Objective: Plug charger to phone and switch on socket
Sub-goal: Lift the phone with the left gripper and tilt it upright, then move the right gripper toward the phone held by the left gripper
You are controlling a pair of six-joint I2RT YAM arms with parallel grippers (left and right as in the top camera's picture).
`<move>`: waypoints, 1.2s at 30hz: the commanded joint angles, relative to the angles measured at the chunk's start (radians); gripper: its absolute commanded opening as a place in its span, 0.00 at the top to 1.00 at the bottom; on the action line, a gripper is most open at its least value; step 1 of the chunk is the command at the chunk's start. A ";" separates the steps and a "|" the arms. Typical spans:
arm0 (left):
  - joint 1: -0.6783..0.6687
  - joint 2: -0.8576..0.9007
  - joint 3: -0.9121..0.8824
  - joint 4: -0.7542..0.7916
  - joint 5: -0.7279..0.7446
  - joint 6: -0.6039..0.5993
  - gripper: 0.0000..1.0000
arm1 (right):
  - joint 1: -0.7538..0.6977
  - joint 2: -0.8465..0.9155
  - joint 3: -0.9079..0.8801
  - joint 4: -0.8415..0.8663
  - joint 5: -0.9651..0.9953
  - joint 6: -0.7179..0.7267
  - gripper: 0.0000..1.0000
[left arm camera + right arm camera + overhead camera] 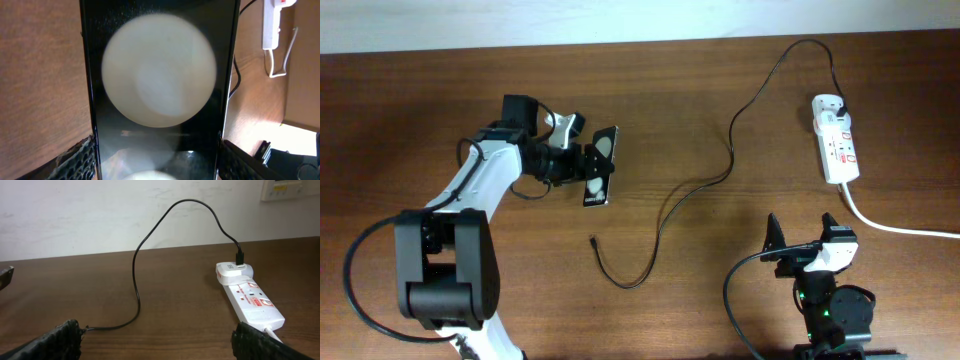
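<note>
Left gripper [156,159]: jaws closed on the phone [602,165], pads on its two long edges near the middle; this grip likely leaves the far end free for the connector; whether the phone clears the table [700,300] I cannot tell.

Right gripper [157,335]: jaws wide apart, empty, low by its own base, facing the socket [252,300]; probably poised for the tip or the switch.

Charger [665,215]: plug [239,259] already seated at the socket's far end; it loops across the table; tip [594,240] lies loose just below the phone, apart from it.

Phone appearance: thin glossy black slab; one large pale round patch across the face in the left wrist view; port not visible.

Socket: white, red switch markings, switch state unreadable; cord [910,230] runs off right.
</note>
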 commanded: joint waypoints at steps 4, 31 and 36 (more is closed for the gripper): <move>0.001 -0.034 -0.022 0.053 0.096 0.026 0.30 | 0.007 -0.004 -0.005 -0.006 0.008 0.003 0.01; 0.001 -0.034 -0.022 0.060 0.095 0.026 0.30 | 0.005 0.083 0.238 -0.168 -0.198 0.146 0.01; 0.001 -0.034 -0.022 0.060 0.095 0.026 0.29 | 0.005 0.415 0.652 -0.402 -0.243 0.147 0.01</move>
